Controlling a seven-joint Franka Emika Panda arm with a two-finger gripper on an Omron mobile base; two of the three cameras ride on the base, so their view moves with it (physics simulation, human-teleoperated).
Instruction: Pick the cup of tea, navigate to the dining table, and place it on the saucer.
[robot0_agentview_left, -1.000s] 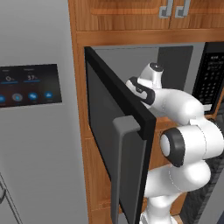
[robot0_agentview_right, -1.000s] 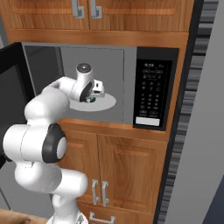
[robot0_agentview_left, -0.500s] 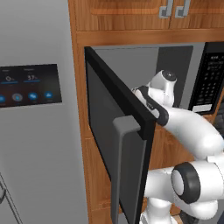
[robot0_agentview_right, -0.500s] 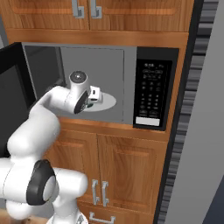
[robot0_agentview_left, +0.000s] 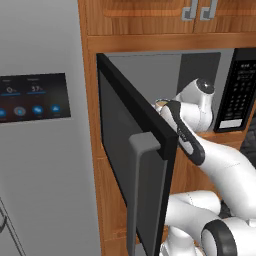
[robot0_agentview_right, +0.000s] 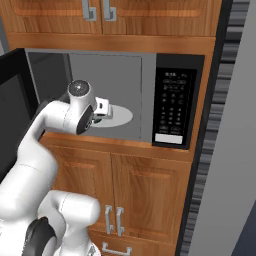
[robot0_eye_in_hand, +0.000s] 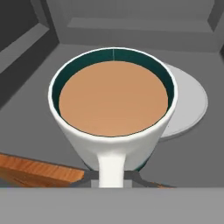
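**Gripper clenched on the tea cup at the microwave mouth**

Gripper (robot0_eye_in_hand: 112, 175) fingers are closed tight on the handle of the cup of tea (robot0_eye_in_hand: 113, 113); in the hand view we see the white handle running down between the two dark tips. The cup sits upright in that view, its teal inner wall ringing light brown tea that lies level and well below the rim.

We see the cup held above the grey floor of the microwave (robot0_agentview_right: 112, 90), near its front edge, with the round pale turntable (robot0_eye_in_hand: 188, 109) behind it and partly covered by it. A strip of the wooden cabinet (robot0_eye_in_hand: 39, 170) front shows at the lower left of the hand view, just below the cup.

From the right base view we find the gripper (robot0_agentview_right: 102, 109) at the left part of the open cavity, just in front of the turntable (robot0_agentview_right: 117, 116), with the control panel (robot0_agentview_right: 172, 107) well to the right. From the left base view the open microwave door (robot0_agentview_left: 135, 165) hides the fingers and most of the cup; we can make out the gripper body and a bit of the cup (robot0_agentview_left: 161, 105) just right of the door's edge.
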